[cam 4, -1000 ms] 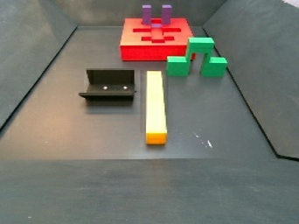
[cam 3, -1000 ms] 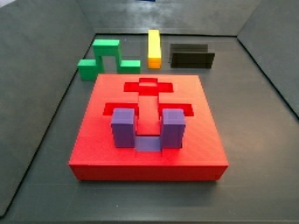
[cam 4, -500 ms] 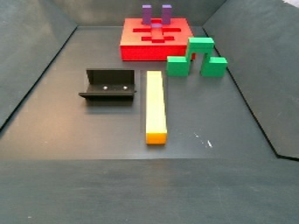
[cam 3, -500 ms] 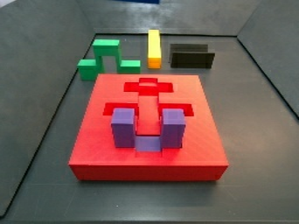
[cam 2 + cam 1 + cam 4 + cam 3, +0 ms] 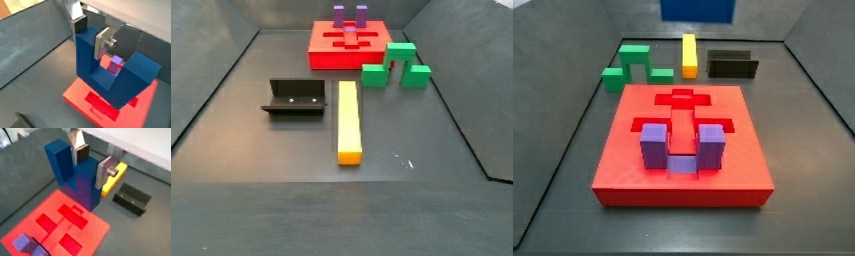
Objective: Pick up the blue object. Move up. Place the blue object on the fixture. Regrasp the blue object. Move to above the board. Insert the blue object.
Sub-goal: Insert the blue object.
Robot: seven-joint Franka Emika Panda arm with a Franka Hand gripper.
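Observation:
In both wrist views my gripper is shut on one prong of the navy blue object, a silver finger on each side. The block hangs prongs-up in the air over the red board. In a side view only the blue object's lower part shows at the top edge, behind the board; the gripper is out of frame there. The black fixture stands empty on the floor.
A purple U-shaped block sits prongs-up in the board. A green block and a long yellow bar lie on the grey floor to one side of the fixture. Dark walls enclose the floor.
The blue object has come down into the top of a side view, where earlier only a sliver showed. Nothing on the floor or the board has moved.

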